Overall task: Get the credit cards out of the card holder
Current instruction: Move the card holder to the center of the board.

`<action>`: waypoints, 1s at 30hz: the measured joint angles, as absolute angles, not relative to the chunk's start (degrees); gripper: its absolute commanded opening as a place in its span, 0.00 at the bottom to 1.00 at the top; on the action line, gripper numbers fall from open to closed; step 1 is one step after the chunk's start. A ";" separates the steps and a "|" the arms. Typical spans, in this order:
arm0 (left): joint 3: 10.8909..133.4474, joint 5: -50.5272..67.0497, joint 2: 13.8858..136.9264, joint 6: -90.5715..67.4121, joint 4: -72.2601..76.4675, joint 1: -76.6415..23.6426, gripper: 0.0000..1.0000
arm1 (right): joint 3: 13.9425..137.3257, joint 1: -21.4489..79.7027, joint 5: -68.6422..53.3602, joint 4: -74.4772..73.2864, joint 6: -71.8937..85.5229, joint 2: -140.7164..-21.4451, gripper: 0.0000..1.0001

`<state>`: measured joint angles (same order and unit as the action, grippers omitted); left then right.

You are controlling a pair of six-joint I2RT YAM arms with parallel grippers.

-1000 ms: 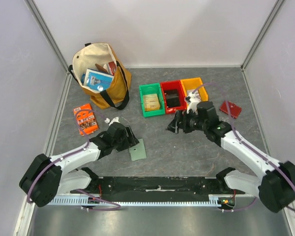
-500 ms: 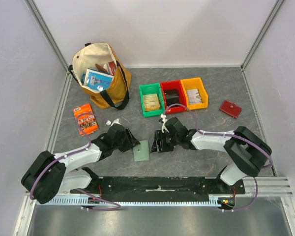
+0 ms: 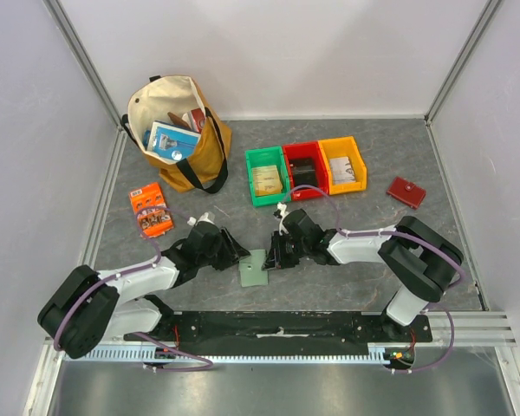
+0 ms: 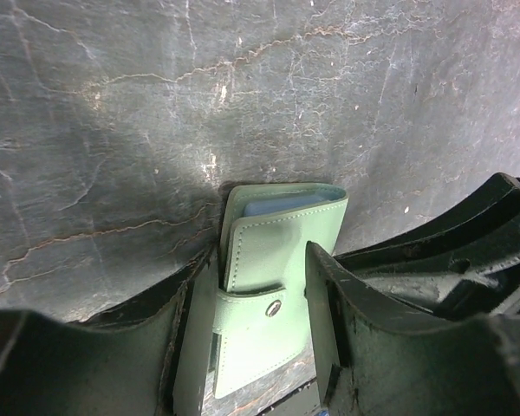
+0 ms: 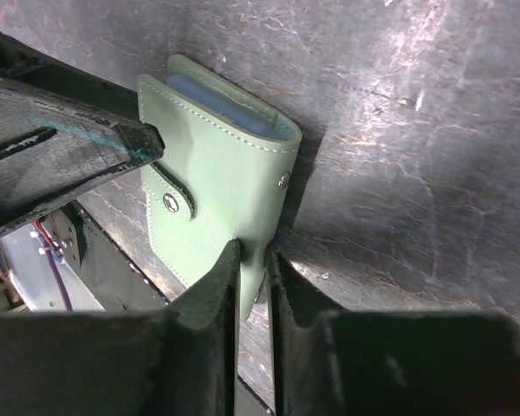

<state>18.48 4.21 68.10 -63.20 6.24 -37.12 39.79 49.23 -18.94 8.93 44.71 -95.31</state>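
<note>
The card holder (image 3: 254, 267) is a pale sage-green wallet, snapped shut by its tab, lying flat on the grey table between the two arms. My left gripper (image 3: 240, 258) reaches it from the left. In the left wrist view its fingers straddle the card holder's left edge, one finger over its front. My right gripper (image 3: 271, 257) comes from the right. In the right wrist view its fingers are pinched on the right edge of the card holder (image 5: 221, 186). A light blue inner edge (image 5: 217, 97) shows at the holder's top. No credit cards can be made out.
A tan tote bag (image 3: 178, 130) with books stands back left, with an orange packet (image 3: 150, 210) in front of it. Green (image 3: 266, 176), red (image 3: 304, 169) and yellow (image 3: 342, 164) bins sit at the back centre. A small red wallet (image 3: 406, 191) lies right. The black base rail (image 3: 277, 325) runs close in front of the holder.
My right arm has swung left from the bins to the card holder and closed on its edge. My left gripper has narrowed onto the holder, which slid a little to the right.
</note>
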 measured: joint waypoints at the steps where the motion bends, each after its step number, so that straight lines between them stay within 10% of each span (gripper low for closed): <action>1: 18.44 4.21 68.03 -63.26 6.31 -37.12 0.52 | 39.79 49.23 -18.57 8.56 44.38 -95.31 0.06; 13: 24.95 2.50 63.77 -47.22 -3.31 -37.63 0.81 | 49.56 49.25 -18.24 -3.20 25.21 -95.33 0.00; 30: 25.02 -0.30 56.49 -42.89 -4.40 -38.85 0.80 | 47.86 40.12 -12.34 -6.22 32.05 -90.72 0.00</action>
<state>25.02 -0.30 56.49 -42.89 -4.40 -38.85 47.86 40.12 -12.34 -6.22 32.05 -90.72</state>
